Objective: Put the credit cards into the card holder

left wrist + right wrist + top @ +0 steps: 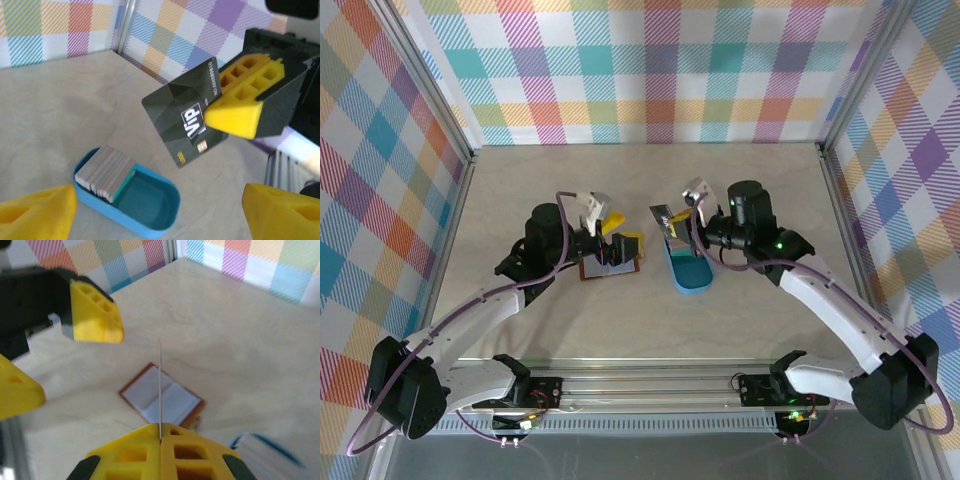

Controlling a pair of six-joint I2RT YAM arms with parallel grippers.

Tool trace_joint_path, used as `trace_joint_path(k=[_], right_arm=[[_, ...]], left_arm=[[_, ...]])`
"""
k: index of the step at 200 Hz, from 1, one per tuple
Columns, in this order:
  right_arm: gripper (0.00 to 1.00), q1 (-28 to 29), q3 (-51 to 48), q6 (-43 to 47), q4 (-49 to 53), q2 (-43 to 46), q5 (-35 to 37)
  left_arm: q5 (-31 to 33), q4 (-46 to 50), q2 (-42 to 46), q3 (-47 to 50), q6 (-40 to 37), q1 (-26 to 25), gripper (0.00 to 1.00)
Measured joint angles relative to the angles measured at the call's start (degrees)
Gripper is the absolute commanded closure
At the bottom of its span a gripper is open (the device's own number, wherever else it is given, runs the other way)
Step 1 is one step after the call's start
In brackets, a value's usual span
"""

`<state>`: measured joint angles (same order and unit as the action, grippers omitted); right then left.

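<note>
One credit card is up off the table, pinched in the right gripper, whose yellow fingers are closed flat against both faces. Left wrist view: dark face, "VIP" print, grip near the middle of a long edge, most of the card hanging free and tilted. Right wrist view: same card edge-on, a hairline pointing down at the card holder. The holder lies open and flat on the table, pale lining up with a brown leather border. Left gripper hovers high over the holder with jaws wide and nothing between them. The rest of the cards stand on edge, packed tight at one end of the blue tray, which sits beside the holder. Handling, as judged: the card is light, thin, stiff and slick-faced. A long-edge pinch may let it pivot when the leading edge meets a pocket lip, so a hold nearer the middle of the short end looks safer. It should go in edge-first and shallow. The holder is soft and light, likely to skid or fold up. Best pinned by its leather border, clear of the pocket mouth. Stack cards are probably best lifted by their top edges, though separating one looks fiddly.
</note>
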<state>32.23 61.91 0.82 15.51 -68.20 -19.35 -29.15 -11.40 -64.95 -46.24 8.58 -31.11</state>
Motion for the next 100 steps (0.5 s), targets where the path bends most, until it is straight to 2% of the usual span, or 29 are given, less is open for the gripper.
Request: trace_joint_path(k=[28, 61, 100], right_arm=[[1.0, -1.0, 6.5, -11.8, 2.1, -5.5, -5.6], [1.0, -4.5, 6.5, -26.4, 0.7, -7.9, -14.2], [1.0, -5.6, 3.7, -36.8, -1.0, -8.2, -16.4]], left_arm=[[1.3, -2.1, 0.0, 0.1, 10.0, 0.0, 0.19], [1.2, -5.7, 0.0, 2.1, 21.3, 0.2, 0.21], [1.1, -8.7, -0.7, 4.1, 31.6, 0.2, 0.25]])
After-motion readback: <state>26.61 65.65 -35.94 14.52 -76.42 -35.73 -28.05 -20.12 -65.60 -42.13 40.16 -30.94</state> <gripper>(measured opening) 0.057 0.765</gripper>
